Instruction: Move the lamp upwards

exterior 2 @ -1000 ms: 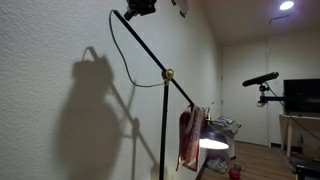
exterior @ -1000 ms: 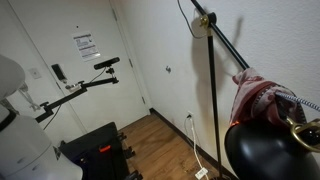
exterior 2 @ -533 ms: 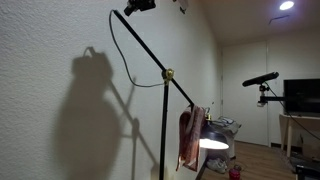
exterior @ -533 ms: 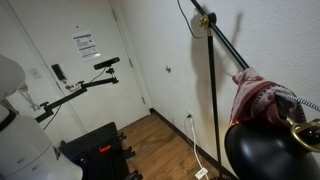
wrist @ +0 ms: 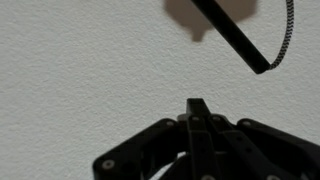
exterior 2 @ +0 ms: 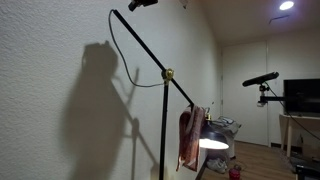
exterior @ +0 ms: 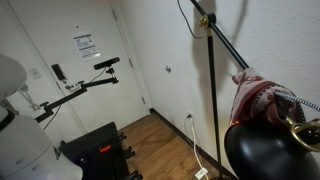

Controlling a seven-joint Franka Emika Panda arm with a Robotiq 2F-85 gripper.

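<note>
The lamp stands against the white wall. Its thin black pole (exterior: pixel 211 100) meets a brass joint (exterior: pixel 203 20) (exterior 2: pixel 168 73), and the hinged arm slopes down to the glossy black dome shade (exterior: pixel 265 150). The shade (exterior 2: pixel 213 143) is lit in an exterior view. A red-white cloth (exterior: pixel 258 97) (exterior 2: pixel 189 138) hangs on the arm. My gripper (exterior 2: pixel 142 4) is at the arm's upper rear end, near the ceiling. In the wrist view the gripper (wrist: pixel 197 106) has its fingers pressed together with nothing between them. The arm's end (wrist: pixel 232 36) lies just above, apart from the fingertips.
A black camera on a thin tripod arm (exterior: pixel 107 63) (exterior 2: pixel 262 78) stands off from the wall. A door with a paper notice (exterior: pixel 85 44) is at the back. A black stand (exterior: pixel 95 145) sits on the wood floor. A dark screen on a table (exterior 2: pixel 302 95) is at the side.
My gripper has risen slightly towards the top edge of an exterior view. The shadow on the wall has shifted. The shade looks unmoved.
</note>
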